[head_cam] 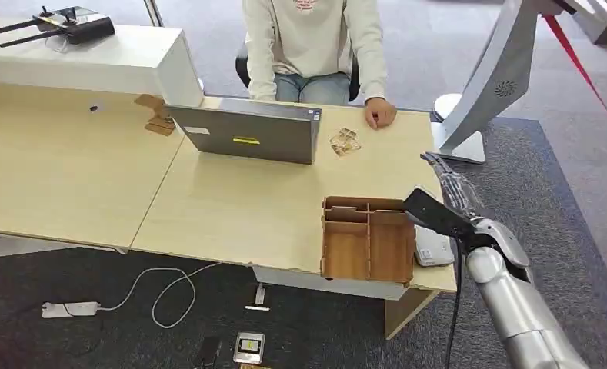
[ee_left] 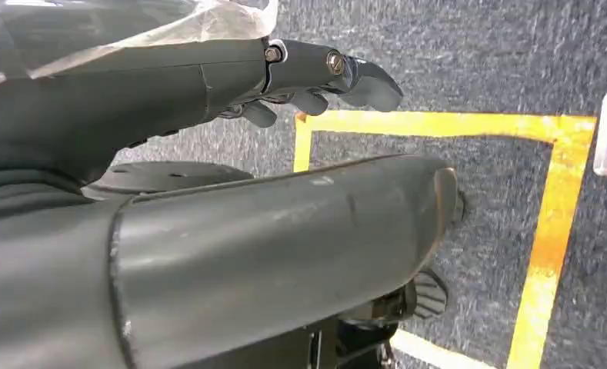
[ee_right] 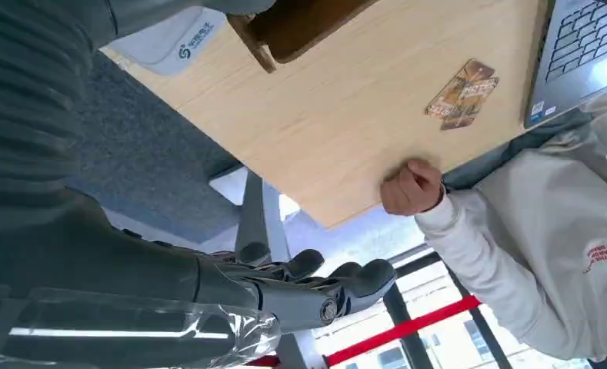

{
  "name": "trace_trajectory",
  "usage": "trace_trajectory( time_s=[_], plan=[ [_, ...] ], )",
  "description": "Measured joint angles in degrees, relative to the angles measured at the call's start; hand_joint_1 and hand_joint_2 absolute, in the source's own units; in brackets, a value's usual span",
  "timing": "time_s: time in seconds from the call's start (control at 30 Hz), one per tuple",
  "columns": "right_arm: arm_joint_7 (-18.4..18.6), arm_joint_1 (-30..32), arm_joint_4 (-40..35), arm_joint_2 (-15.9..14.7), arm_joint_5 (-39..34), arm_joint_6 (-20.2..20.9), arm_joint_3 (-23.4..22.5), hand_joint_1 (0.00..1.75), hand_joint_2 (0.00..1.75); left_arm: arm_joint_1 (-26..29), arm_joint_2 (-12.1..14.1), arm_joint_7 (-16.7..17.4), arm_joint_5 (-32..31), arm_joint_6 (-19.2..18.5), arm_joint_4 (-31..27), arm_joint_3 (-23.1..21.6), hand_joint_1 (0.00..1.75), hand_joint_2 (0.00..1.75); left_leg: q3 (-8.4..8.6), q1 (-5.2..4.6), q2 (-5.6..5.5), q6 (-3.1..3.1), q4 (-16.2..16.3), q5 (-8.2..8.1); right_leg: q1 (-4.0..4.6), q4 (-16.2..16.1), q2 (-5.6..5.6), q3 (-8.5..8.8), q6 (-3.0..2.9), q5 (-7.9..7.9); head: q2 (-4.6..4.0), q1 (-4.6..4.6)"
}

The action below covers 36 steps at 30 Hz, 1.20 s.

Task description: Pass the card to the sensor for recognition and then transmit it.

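A small stack of brown patterned cards (head_cam: 345,141) lies on the wooden desk (head_cam: 238,207) between the laptop and a seated person's fist (head_cam: 380,113); the right wrist view has the cards (ee_right: 461,94) too. A white sensor pad (head_cam: 432,247) sits at the desk's near right corner, beside a wooden tray, and appears again in the right wrist view (ee_right: 169,42). My right hand (head_cam: 452,183) hovers above the desk's right edge, fingers (ee_right: 323,280) stretched out and empty, well short of the cards. My left hand (ee_left: 323,73) hangs over the floor, holding nothing.
A wooden compartment tray (head_cam: 368,238) stands at the near desk edge, left of the sensor. An open grey laptop (head_cam: 246,131) faces the person. A grey monitor stand (head_cam: 477,100) rises at the right. Yellow tape (ee_left: 550,231) marks the carpet.
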Motion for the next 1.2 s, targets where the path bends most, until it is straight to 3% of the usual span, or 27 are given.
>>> trace_trajectory(
  time_s=[0.5,0.9,1.2],
  plan=[
    [-1.4,-0.9,1.9,-0.1,-1.2,0.8,0.0,0.0,1.75,0.0,0.0,-0.2,0.6,-1.4,0.0,0.0,0.0,0.0,-0.01,0.0,0.0,0.0,0.0,0.0,-0.01,0.0,0.0,0.0,0.0,0.0,0.0,-0.02],
    [-2.3,-0.4,0.9,-0.2,-2.4,4.2,0.4,0.0,1.75,0.1,0.1,-1.5,2.1,-1.7,-0.2,0.0,0.0,0.0,0.0,0.0,0.0,0.0,0.0,0.0,-0.02,0.0,0.0,-0.01,0.0,0.0,0.0,-0.02],
    [0.1,2.5,-3.6,-0.4,-1.8,4.5,0.5,0.0,1.75,0.3,0.2,-2.4,1.7,-1.4,-0.4,0.0,0.0,0.0,0.0,0.0,0.01,0.0,0.0,0.0,-0.01,0.0,0.0,0.0,0.0,0.0,0.0,-0.02]
  ],
)
